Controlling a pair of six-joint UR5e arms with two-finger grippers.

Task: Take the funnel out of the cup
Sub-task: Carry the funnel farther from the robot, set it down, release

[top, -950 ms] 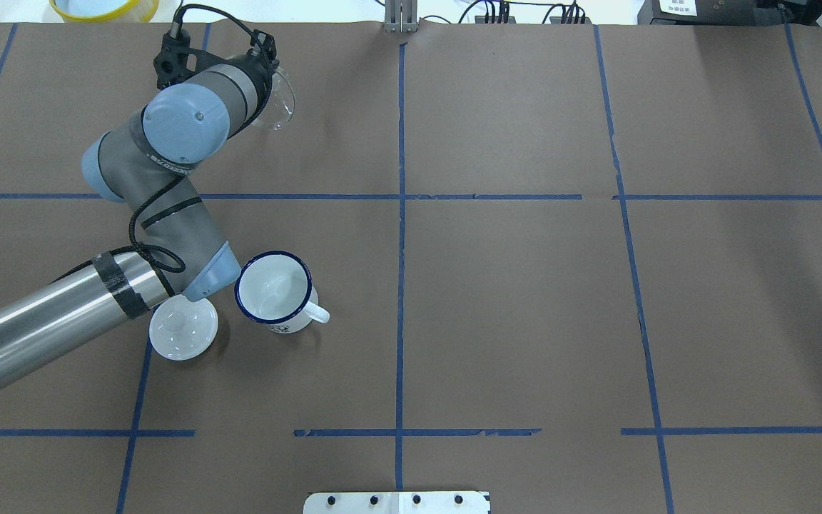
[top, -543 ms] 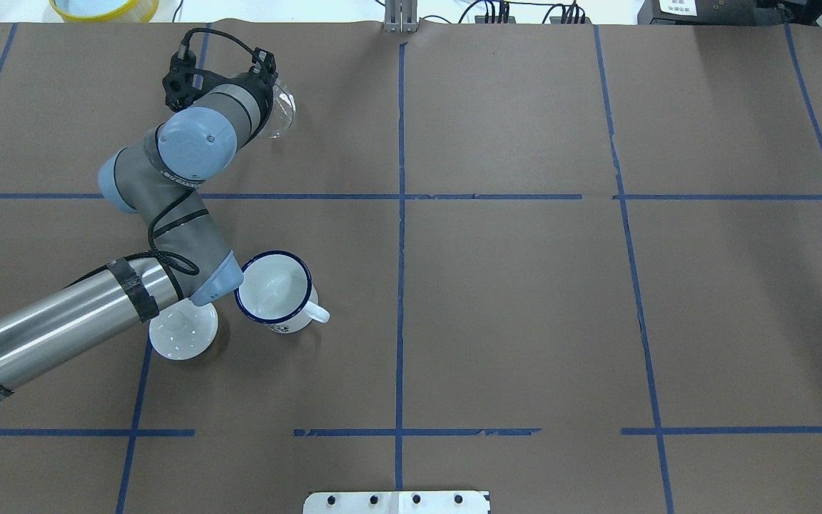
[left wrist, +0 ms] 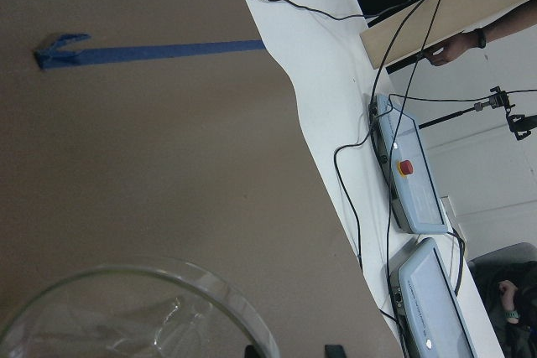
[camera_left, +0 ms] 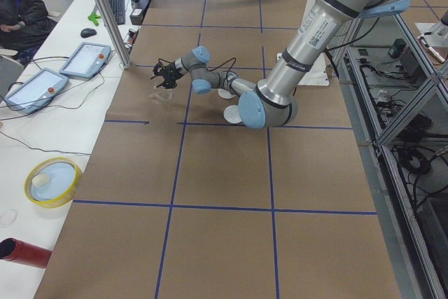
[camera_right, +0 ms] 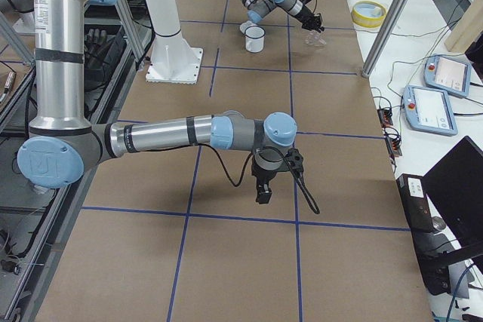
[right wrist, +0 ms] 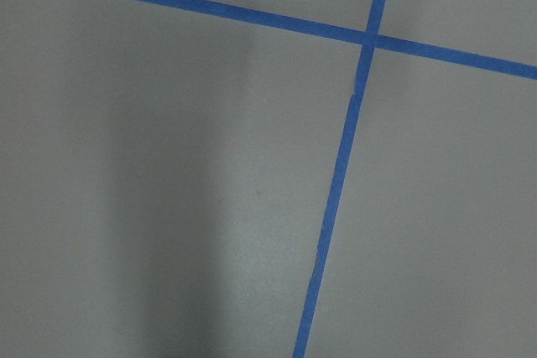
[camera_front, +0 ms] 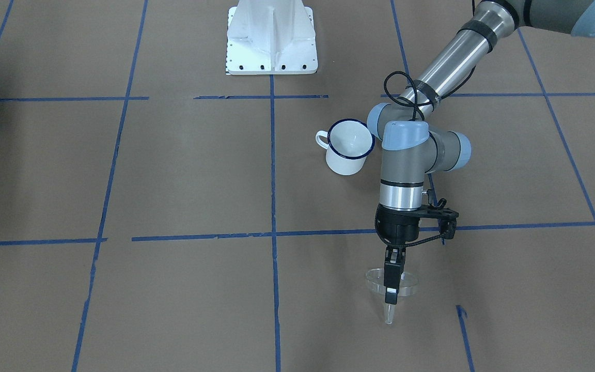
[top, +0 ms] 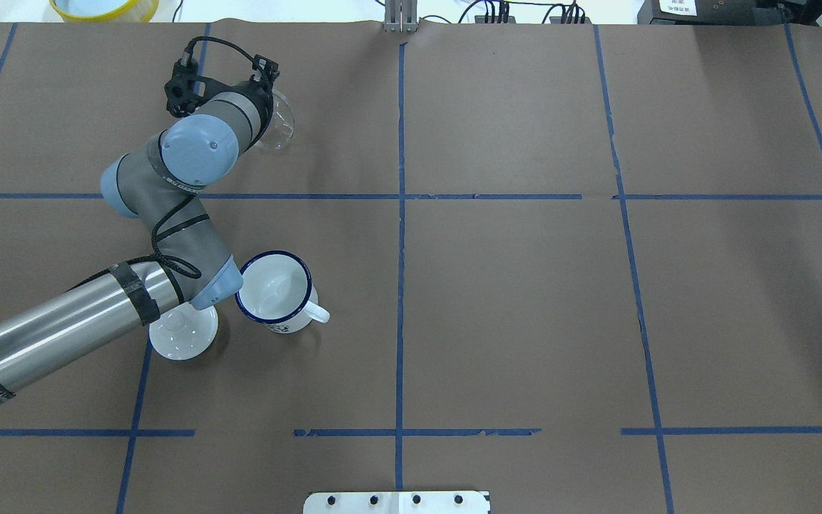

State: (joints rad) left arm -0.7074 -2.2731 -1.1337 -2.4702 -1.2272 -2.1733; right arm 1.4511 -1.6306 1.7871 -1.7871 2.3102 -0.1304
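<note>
The clear funnel (camera_front: 406, 282) is out of the cup, at the far left of the table, upright with its stem tip just above or on the brown paper. My left gripper (camera_front: 390, 298) is opening at its rim from above. The funnel also shows in the overhead view (top: 280, 127) and, as a clear rim, in the left wrist view (left wrist: 126, 312). The white enamel cup (top: 273, 289) with a blue rim stands upright and empty beside my left forearm; it also shows in the front view (camera_front: 349, 147). My right gripper (camera_right: 263, 190) hangs over bare paper; I cannot tell whether it is open.
A white domed lid (top: 183, 332) lies left of the cup, partly under my left elbow. The table's far edge (left wrist: 319, 199) runs close beyond the funnel. A yellow bowl (top: 104, 7) sits off the paper. The robot base (camera_front: 271, 36) stands at the near middle.
My left wrist has shifted a little toward the robot base, and the funnel has gone lower. The cup and the lid have not moved.
</note>
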